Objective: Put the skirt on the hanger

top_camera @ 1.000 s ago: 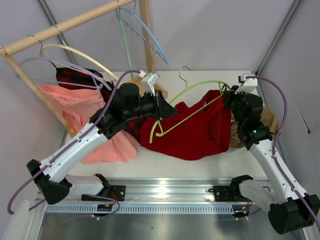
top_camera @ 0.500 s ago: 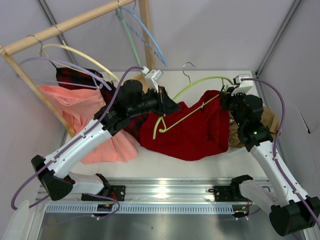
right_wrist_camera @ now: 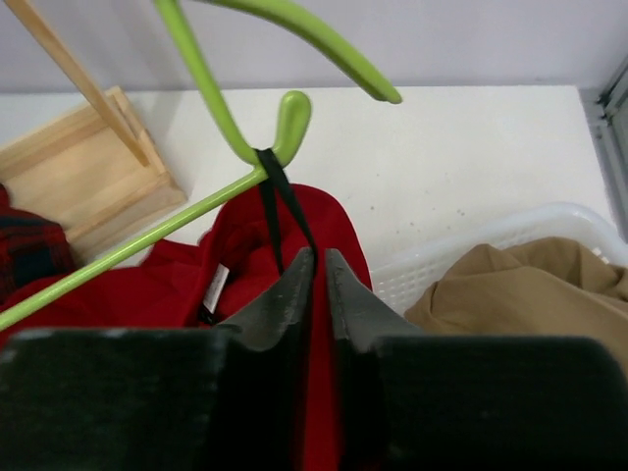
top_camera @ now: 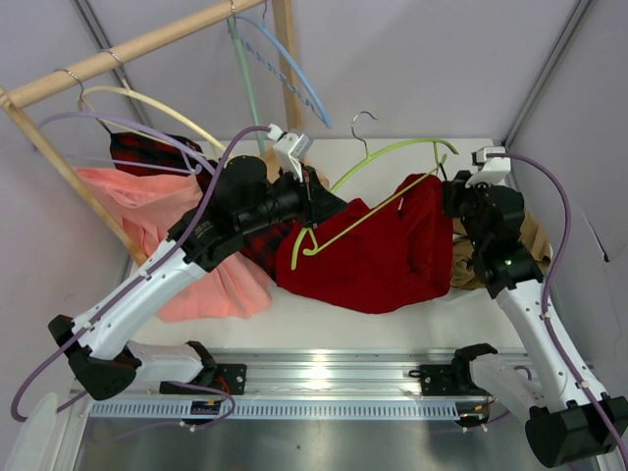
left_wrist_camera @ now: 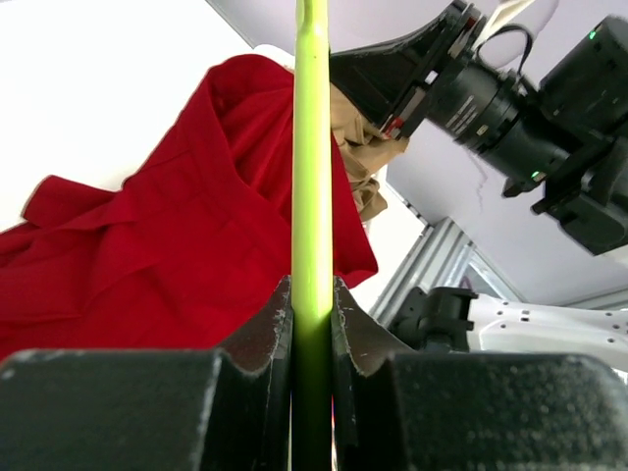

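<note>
Left gripper (left_wrist_camera: 312,294) is clamped tight on the hanger (top_camera: 373,212) upper arm. Right gripper (right_wrist_camera: 319,260) is nearly closed, thin slit; can't tell if it grips the skirt (top_camera: 378,260). Skirt lies mostly on the bench (top_camera: 314,319), right corner lifted, black loop (right_wrist_camera: 278,191) over the hanger's right notch. I'd steady the hanger, release slowly and confirm the loop seats. Hanger runs near-left to far-right, hook toward the back; skirt lies along it.

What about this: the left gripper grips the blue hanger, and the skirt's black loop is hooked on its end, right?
No. The hanger in the left gripper is green, not blue; the left wrist view shows it. The skirt's black loop is hooked on its end.
</note>
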Robot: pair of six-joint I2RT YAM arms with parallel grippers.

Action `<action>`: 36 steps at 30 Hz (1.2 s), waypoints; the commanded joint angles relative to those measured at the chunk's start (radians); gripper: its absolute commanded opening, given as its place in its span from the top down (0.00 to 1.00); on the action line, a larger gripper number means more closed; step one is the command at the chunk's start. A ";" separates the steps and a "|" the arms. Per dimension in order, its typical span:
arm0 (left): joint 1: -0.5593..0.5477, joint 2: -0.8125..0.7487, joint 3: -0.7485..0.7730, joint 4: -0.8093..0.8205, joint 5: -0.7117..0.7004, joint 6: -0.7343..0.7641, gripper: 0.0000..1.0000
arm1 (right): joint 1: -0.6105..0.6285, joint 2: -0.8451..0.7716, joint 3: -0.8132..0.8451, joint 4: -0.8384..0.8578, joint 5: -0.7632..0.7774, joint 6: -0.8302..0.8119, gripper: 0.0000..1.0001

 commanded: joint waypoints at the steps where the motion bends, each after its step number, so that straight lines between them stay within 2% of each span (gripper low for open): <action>1: 0.011 -0.067 0.008 0.271 -0.137 0.049 1.00 | -0.035 0.009 0.080 -0.083 0.008 0.045 0.77; 4: 0.011 -0.066 -0.018 0.344 -0.133 0.066 1.00 | -0.043 0.021 0.170 -0.165 -0.015 0.072 0.53; 9: 0.011 -0.024 0.010 0.375 -0.127 0.124 1.00 | -0.043 0.032 0.373 -0.363 -0.029 0.175 0.36; 11: 0.009 -0.014 0.020 0.390 -0.139 0.158 1.00 | -0.043 0.020 0.405 -0.388 -0.066 0.213 0.32; 13: 0.009 0.008 0.036 0.393 -0.145 0.186 1.00 | -0.043 -0.001 0.399 -0.353 -0.163 0.297 0.27; 16: 0.005 0.048 0.074 0.424 -0.128 0.213 1.00 | -0.043 -0.008 0.341 -0.206 -0.280 0.444 0.20; 21: -0.029 0.100 0.111 0.444 -0.142 0.251 1.00 | -0.043 0.051 0.339 -0.055 -0.308 0.594 0.18; 23: -0.064 0.131 0.142 0.447 -0.202 0.273 1.00 | -0.043 0.072 0.342 -0.028 -0.330 0.612 0.18; 27: -0.096 0.189 0.207 0.438 -0.302 0.246 1.00 | -0.040 0.080 0.313 -0.067 -0.400 0.490 0.19; 31: -0.103 0.213 0.223 0.441 -0.360 0.204 1.00 | -0.040 0.038 0.231 -0.217 -0.296 0.356 0.24; 34: -0.103 0.218 0.215 0.443 -0.400 0.192 1.00 | -0.038 -0.020 0.105 -0.227 -0.262 0.327 0.27; 36: -0.103 0.221 0.206 0.449 -0.398 0.180 1.00 | -0.037 -0.064 -0.010 -0.184 -0.343 0.318 0.27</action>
